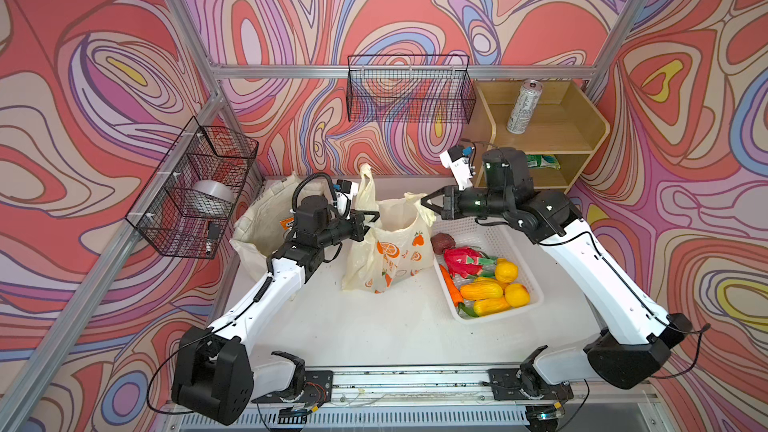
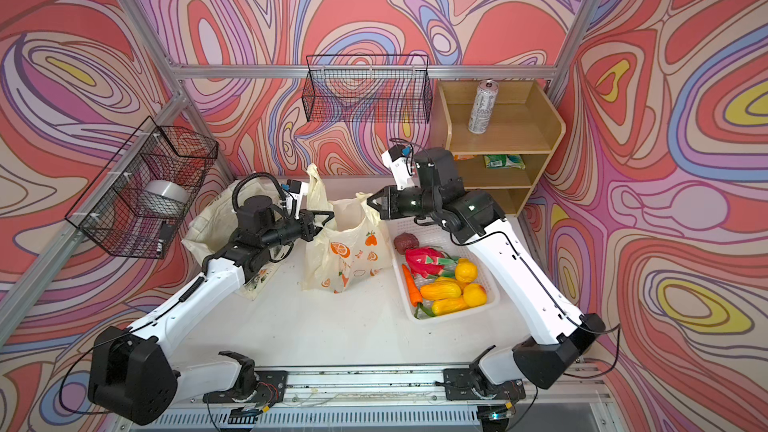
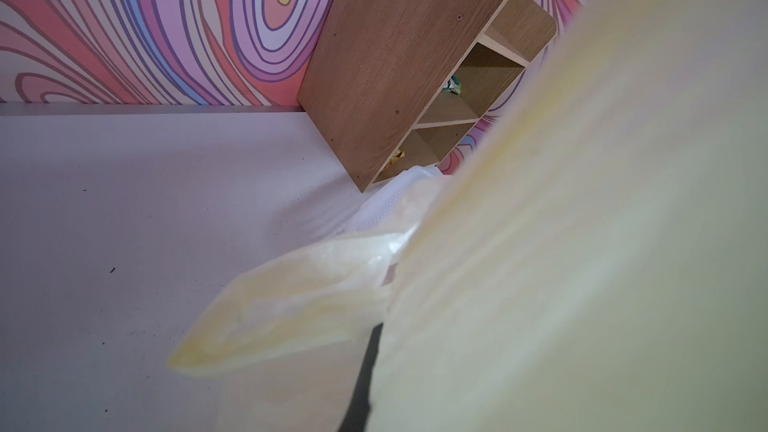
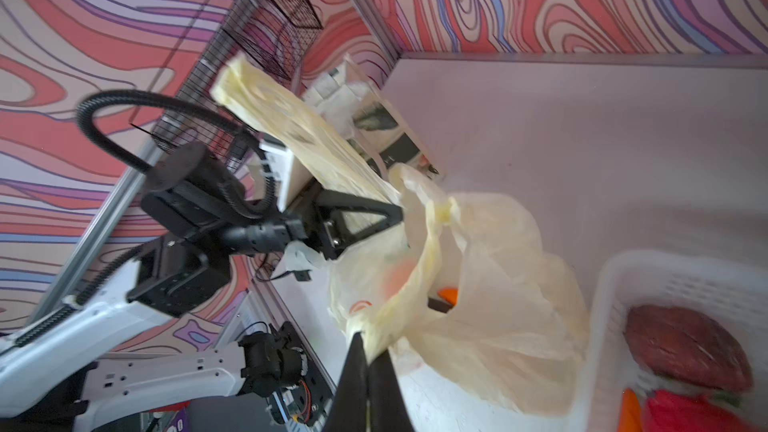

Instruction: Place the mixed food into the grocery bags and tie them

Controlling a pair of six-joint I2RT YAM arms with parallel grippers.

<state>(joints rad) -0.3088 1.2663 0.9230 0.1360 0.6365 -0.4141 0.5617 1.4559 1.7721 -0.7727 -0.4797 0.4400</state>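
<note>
Bag: I see the pale-yellow plastic bag (image 1: 390, 251) with orange print standing mid-table, its mouth held open between both grippers. One handle (image 1: 365, 187) sticks up on its left side.
Left gripper (image 1: 375, 216): jaws pressed together on the bag's left rim. The arm reaches in low across the canvas tote (image 1: 257, 218).
Right gripper (image 1: 424, 201): pinching the right rim. My right wrist view shows film caught between the fingers (image 4: 353, 367).
Around: white basket (image 1: 536, 297) of toy fruit (image 1: 482, 290) sits just right of the bag, under the right forearm. Silver can (image 1: 524, 106) stands upright on the wooden shelf (image 1: 582, 126), with a green packet (image 1: 544, 162) one level down.
Blocked: bag film fills most of my left wrist view.
</note>
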